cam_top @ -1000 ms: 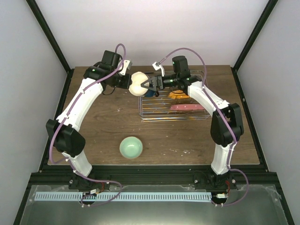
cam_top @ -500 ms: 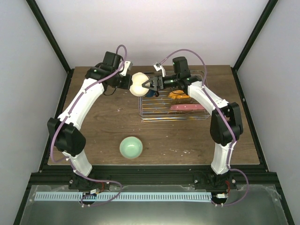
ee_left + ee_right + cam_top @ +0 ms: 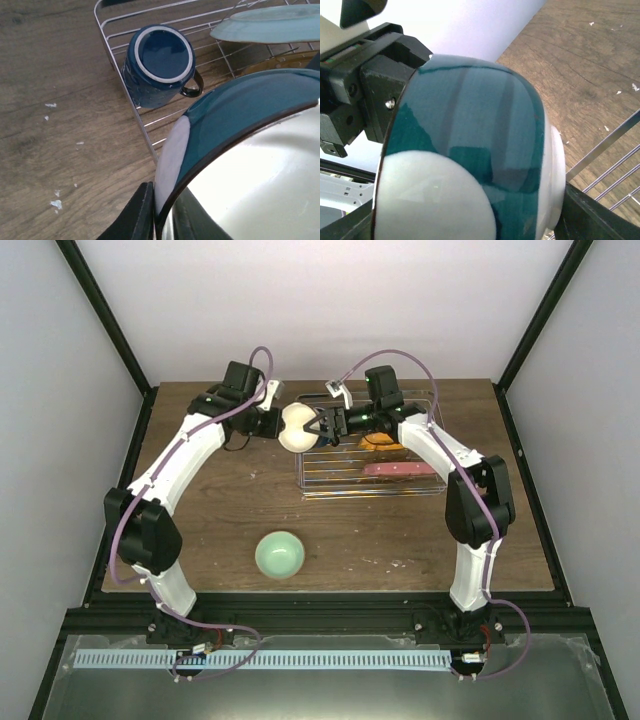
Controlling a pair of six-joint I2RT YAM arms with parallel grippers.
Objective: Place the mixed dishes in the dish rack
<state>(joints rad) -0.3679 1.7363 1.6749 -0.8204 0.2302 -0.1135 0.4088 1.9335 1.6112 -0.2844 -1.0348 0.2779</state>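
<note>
Upper centre in the top view, the cream-white bowl (image 3: 293, 427) hangs beside the dish rack (image 3: 335, 473), rim pinched by the left jaws, right jaws straddling its foot, grip uncertain: likely a handover.

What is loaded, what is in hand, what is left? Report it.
Done: the dark blue mug, mint-green plate and pink-red plate sit in the dish rack. In hand: the cream-white bowl, pinched at its rim by the left hand at the rack's left end, with the right hand straddling it. Left: the mint-green bowl, alone on the table.
</note>
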